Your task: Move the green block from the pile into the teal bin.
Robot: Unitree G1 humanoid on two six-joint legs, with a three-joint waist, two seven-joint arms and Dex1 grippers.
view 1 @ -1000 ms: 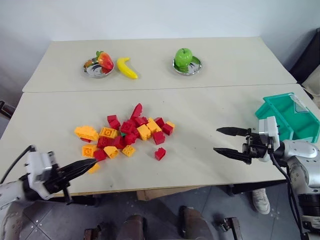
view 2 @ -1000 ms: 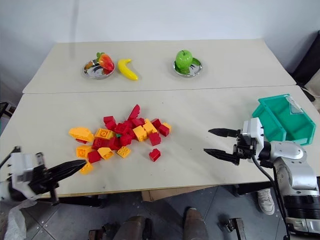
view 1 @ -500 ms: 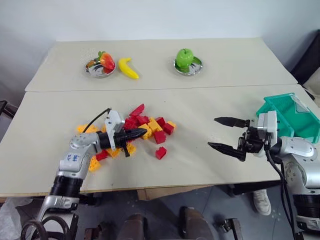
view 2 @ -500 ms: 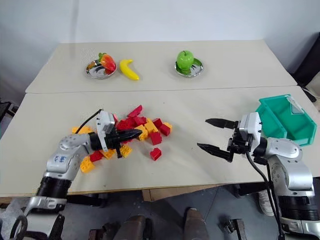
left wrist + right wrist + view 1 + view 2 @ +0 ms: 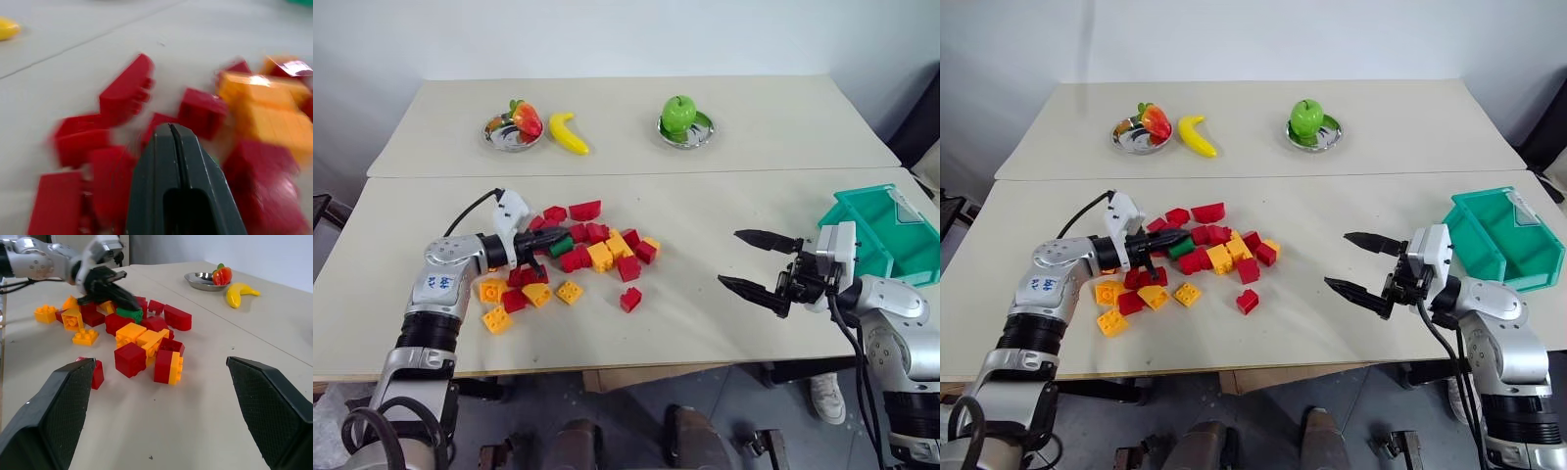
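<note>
**Left gripper closed at the brick pile, right gripper wide open near the bin**

Two pale tables (image 5: 724,294) stand end to end. On the near one lies the pile (image 5: 578,259) of small red, orange and yellow studded bricks, left of centre. The green block (image 5: 559,246) sits in the pile's left part, among red bricks, partly covered.

The left gripper (image 5: 551,235) reaches in from the left, roughly level, with its tip over the pile. Its two black fingers are pressed together with no gap, as the left wrist view shows, and nothing is held between them. The fingertips lie directly at or on the green block; whether they touch it cannot be told. In the right wrist view the same dark tips sit just above the green block (image 5: 129,312).

The right gripper (image 5: 751,262) hovers over bare tabletop to the right of the pile, well apart from it, pointing toward the bricks. Its fingers are spread wide and hold nothing.

The teal bin (image 5: 891,235) stands at the right edge of the near table, just behind the right gripper's wrist, open top up.

On the far table are a metal dish of fruit with a strawberry (image 5: 515,128), a banana (image 5: 566,134) just beside it, and a green apple (image 5: 679,114) on a second metal dish.
</note>
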